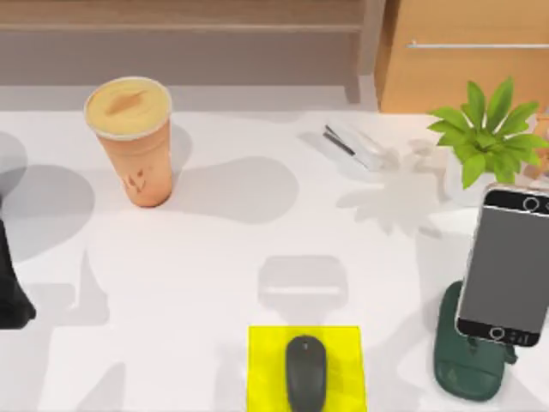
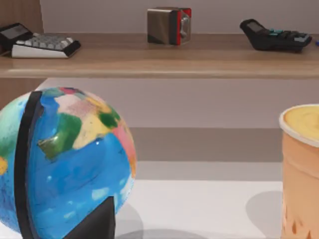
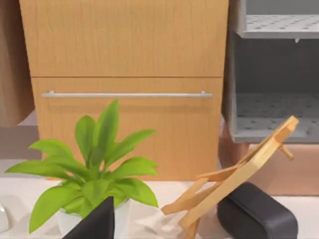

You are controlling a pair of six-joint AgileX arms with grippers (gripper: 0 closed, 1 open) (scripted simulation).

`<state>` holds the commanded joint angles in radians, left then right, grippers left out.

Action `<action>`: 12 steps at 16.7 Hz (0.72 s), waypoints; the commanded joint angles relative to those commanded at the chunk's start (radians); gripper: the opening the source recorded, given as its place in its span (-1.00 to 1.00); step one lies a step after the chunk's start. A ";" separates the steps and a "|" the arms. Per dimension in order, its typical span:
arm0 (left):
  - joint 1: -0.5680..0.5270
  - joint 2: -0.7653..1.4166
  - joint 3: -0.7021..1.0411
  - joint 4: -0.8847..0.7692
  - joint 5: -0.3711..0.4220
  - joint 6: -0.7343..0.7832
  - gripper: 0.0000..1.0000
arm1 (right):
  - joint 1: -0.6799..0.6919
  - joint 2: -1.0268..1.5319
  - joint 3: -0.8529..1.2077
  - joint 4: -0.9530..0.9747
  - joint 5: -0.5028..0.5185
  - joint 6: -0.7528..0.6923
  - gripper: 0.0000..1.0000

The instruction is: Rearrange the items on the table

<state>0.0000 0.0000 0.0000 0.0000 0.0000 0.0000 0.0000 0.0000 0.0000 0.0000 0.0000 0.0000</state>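
- The smartphone (image 1: 505, 266) is at the right edge of the table (image 1: 214, 283), screen up, propped on a dark green stand (image 1: 463, 365) that shows beneath its near end.
- The mouse (image 1: 306, 372) lies on a yellow mat (image 1: 266, 360) at the near edge, just right of centre, well apart from the smartphone.
- The drink cup (image 1: 133, 142) stands upright at the far left; in the left wrist view its foamy rim (image 2: 301, 124) sits beside a globe (image 2: 65, 164).
- Our left arm (image 1: 10, 283) shows as a dark shape at the left edge, nearer than the cup and apart from it; we cannot tell how its gripper stands.
- In the right wrist view one dark fingertip (image 3: 97, 221) shows before the plant (image 3: 94, 174), touching none of the items; its opening cannot be judged.
- Beyond these, a white stapler (image 1: 353, 144) lies far, right of centre; the plant (image 1: 485, 133) stands far right, just beyond the smartphone.
- A wooden easel (image 3: 239, 174) and a dark case (image 3: 256, 214) sit beside the plant, before the cabinet (image 3: 124, 64).
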 joint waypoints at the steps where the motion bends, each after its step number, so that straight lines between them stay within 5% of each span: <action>1: 0.000 0.000 0.000 0.000 0.000 0.000 1.00 | 0.000 0.000 0.000 0.000 0.000 0.000 1.00; 7: -0.010 0.030 0.004 0.021 -0.004 0.000 1.00 | 0.000 0.000 0.000 0.000 0.000 0.000 1.00; 12: -0.090 0.279 0.035 0.184 -0.038 -0.005 1.00 | 0.000 0.000 0.000 0.000 0.000 0.000 1.00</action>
<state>-0.0904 0.2785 0.0349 0.1842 -0.0379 -0.0049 0.0000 0.0000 0.0000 0.0000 0.0000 0.0000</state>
